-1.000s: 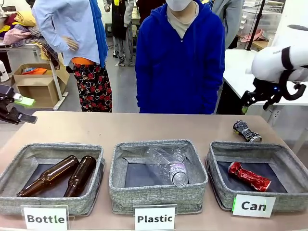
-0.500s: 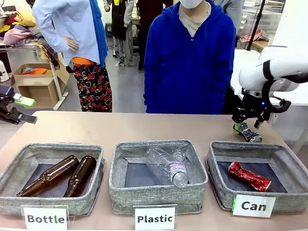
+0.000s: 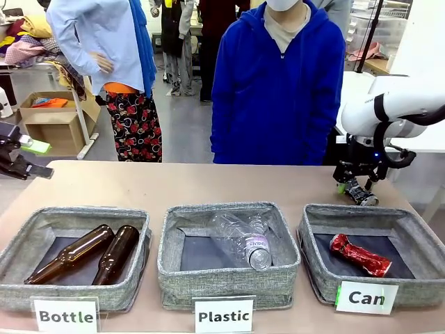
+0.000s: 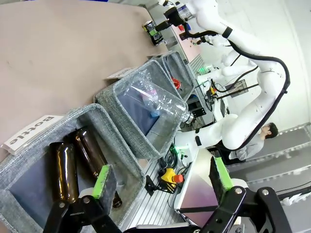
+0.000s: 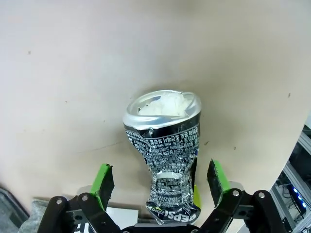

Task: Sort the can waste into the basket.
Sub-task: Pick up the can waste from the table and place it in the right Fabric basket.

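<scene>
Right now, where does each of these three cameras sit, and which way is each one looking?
Front view: fixed on the robot's side, facing across the table at a person in blue; the right hand straddles the crushed black and silver can.
Left wrist view: on the left arm, looking past its open left hand along the grey woven baskets.
Right wrist view: straight down on that can.
Shared: the can.

Black can (image 3: 360, 192) partly behind right claw (image 3: 352, 182); left claw (image 3: 15, 154) cut off by edge.

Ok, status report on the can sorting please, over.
Right gripper open, straddling black can on table. Left gripper open, idle. Red can in Can basket. Nothing blocking.
</scene>
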`<state>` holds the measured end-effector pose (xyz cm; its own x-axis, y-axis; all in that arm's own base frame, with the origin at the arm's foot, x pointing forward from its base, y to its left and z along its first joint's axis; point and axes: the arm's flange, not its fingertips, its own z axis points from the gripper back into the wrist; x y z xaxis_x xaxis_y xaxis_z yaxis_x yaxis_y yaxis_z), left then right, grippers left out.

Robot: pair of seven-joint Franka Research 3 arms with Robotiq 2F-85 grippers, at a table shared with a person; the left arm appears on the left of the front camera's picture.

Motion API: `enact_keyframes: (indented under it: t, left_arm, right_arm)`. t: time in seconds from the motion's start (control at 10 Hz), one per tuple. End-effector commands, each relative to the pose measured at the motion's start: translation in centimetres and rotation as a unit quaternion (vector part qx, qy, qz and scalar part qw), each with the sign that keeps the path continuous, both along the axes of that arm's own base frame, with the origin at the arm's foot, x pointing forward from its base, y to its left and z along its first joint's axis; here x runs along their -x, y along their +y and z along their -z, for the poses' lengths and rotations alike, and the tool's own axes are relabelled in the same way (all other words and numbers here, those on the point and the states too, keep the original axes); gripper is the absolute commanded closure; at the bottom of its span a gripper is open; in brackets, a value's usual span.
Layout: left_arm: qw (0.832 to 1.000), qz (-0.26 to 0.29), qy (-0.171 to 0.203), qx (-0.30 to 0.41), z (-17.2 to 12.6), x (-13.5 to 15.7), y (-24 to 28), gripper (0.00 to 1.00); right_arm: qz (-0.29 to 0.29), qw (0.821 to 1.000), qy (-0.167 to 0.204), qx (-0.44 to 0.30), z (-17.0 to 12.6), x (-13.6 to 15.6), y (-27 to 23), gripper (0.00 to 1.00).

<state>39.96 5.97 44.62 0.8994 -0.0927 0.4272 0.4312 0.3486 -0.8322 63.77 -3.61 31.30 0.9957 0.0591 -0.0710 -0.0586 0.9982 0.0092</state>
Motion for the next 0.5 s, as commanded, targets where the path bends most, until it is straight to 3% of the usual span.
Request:
enact_keyframes:
  t: [0.0,0.1,0.2,0.3,0.4]
  left_arm:
    - [1.000,0.006,-0.001,-0.004,-0.12,0.43,-0.12,0.00]
    - [1.000,0.006,-0.001,-0.004,-0.12,0.43,-0.12,0.00]
    - [1.000,0.006,-0.001,-0.004,-0.12,0.43,-0.12,0.00]
    - [1.000,0.006,-0.001,-0.004,-0.12,0.43,-0.12,0.00]
    - [1.000,0.006,-0.001,-0.004,-0.12,0.43,-0.12,0.00]
  right_arm:
    - [0.009,1.000,-0.001,-0.013,0.18,-0.77,-0.02,0.00]
    - [0.009,1.000,-0.006,-0.014,0.13,-0.66,0.00,0.13]
    - [0.013,1.000,-0.008,-0.017,0.04,-0.73,0.03,0.59]
    - [0.012,1.000,-0.005,-0.013,0.02,-0.71,0.07,0.72]
    - [0.011,1.000,-0.004,-0.010,0.06,-0.65,0.02,1.00]
